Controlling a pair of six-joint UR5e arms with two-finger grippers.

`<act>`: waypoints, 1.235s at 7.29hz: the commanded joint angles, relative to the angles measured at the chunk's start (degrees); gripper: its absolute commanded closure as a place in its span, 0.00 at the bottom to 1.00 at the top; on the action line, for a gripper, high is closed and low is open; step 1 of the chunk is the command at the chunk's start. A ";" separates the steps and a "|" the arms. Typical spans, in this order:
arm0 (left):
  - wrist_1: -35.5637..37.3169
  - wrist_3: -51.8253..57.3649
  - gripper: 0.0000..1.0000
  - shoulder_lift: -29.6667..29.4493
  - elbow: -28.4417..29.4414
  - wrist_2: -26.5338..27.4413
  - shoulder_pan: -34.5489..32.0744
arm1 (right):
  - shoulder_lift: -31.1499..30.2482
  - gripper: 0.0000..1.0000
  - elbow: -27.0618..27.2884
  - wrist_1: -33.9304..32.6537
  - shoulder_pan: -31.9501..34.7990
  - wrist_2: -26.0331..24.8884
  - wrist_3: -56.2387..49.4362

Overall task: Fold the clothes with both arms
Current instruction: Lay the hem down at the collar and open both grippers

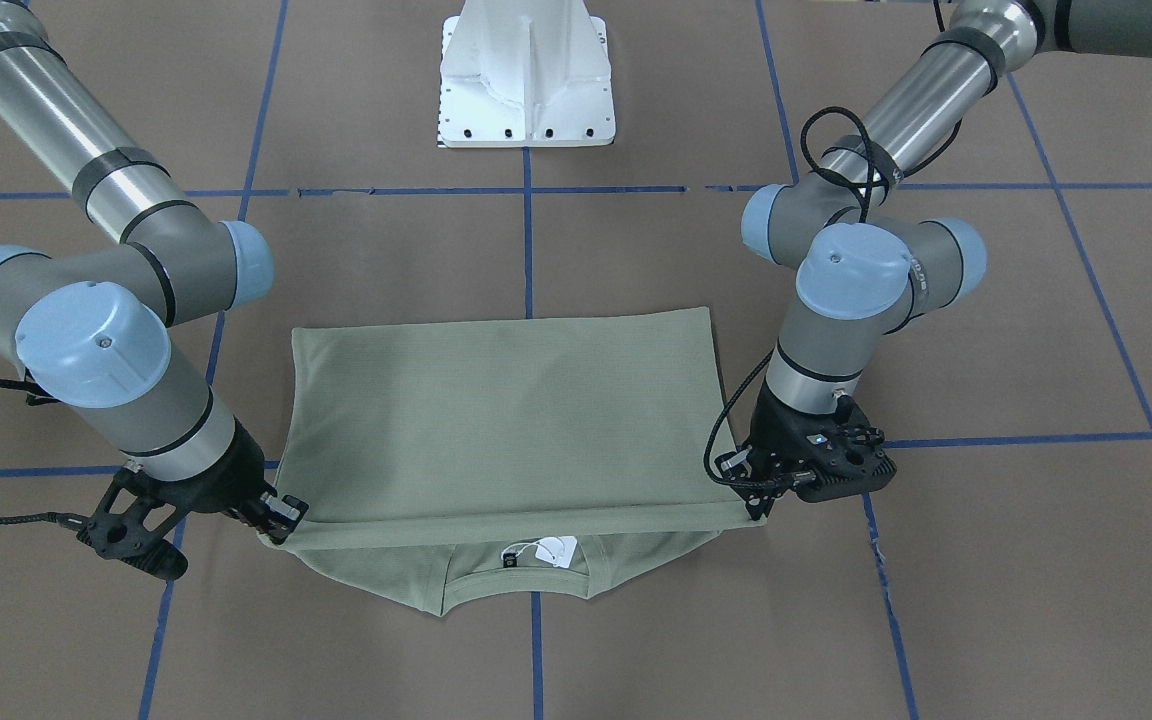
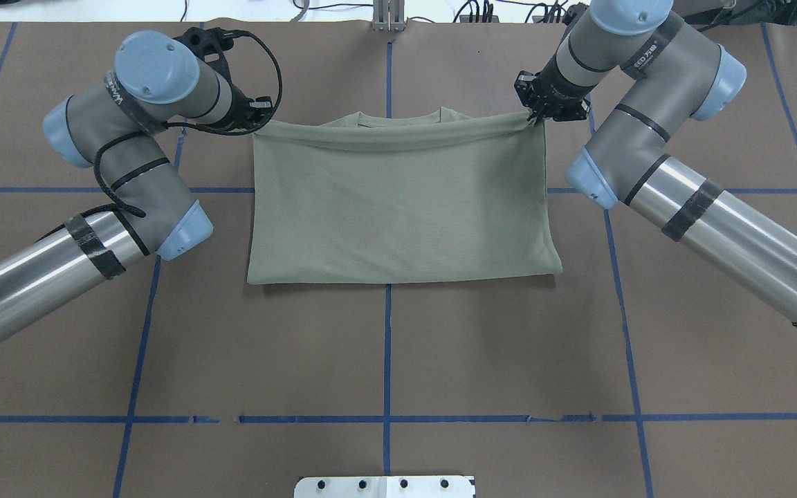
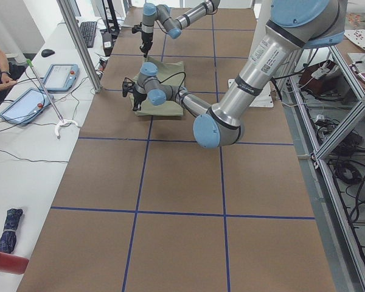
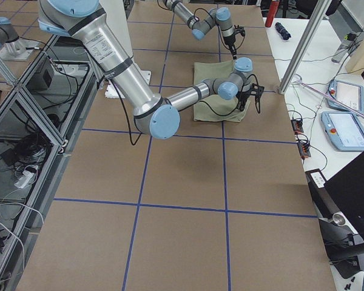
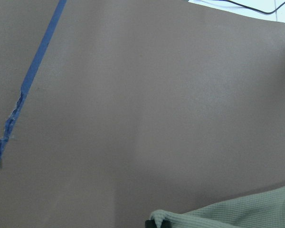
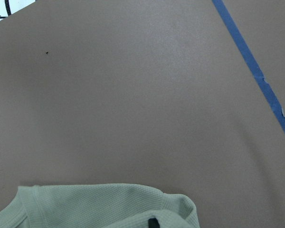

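Left jaws and right jaws are each clamped on one corner of the shirt [image 2: 398,200]'s folded-over edge, stretched just short of the collar [image 1: 516,592] mid-table [image 2: 398,346]; I'd lower both corners evenly, keeping that edge taut, then release

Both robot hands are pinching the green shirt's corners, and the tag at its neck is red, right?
No, the tag is white, not red; the front-facing view shows it. The left gripper and right gripper do each pinch a corner of the green shirt.
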 commanded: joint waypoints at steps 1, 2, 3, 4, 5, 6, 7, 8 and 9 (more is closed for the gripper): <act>0.06 0.02 1.00 -0.55 0.29 0.03 0.00 | 0.09 1.00 -0.38 2.11 -0.16 -0.57 0.00; 0.06 -0.06 1.00 -0.73 0.29 0.03 0.00 | 0.18 0.88 -0.47 2.21 -0.16 -0.66 0.00; 0.06 -0.24 0.98 -0.73 0.29 0.03 0.00 | 0.18 0.42 -0.47 2.21 -0.34 -1.62 0.00; 0.06 -0.15 0.45 -0.91 0.29 0.12 0.00 | 0.18 0.01 -0.47 2.21 -1.12 -3.63 0.00; 0.06 0.28 0.01 -0.91 0.29 1.16 0.00 | 0.09 0.00 -0.47 2.30 -1.30 -3.57 -0.09; 0.06 0.37 0.00 -1.00 0.20 1.35 0.00 | -0.17 0.00 -0.12 2.48 -1.31 -3.04 -0.61; 0.06 0.38 0.00 -1.00 -0.15 1.35 0.00 | -0.87 0.00 2.06 2.82 -1.31 -3.04 -1.14; 0.32 0.38 0.00 -0.82 -0.93 1.09 -0.18 | -3.49 0.00 6.00 3.09 -3.22 -2.60 -0.80; 0.50 0.38 0.00 -0.47 -2.16 1.09 -0.26 | -8.73 0.00 12.74 2.83 -5.42 -2.60 -0.62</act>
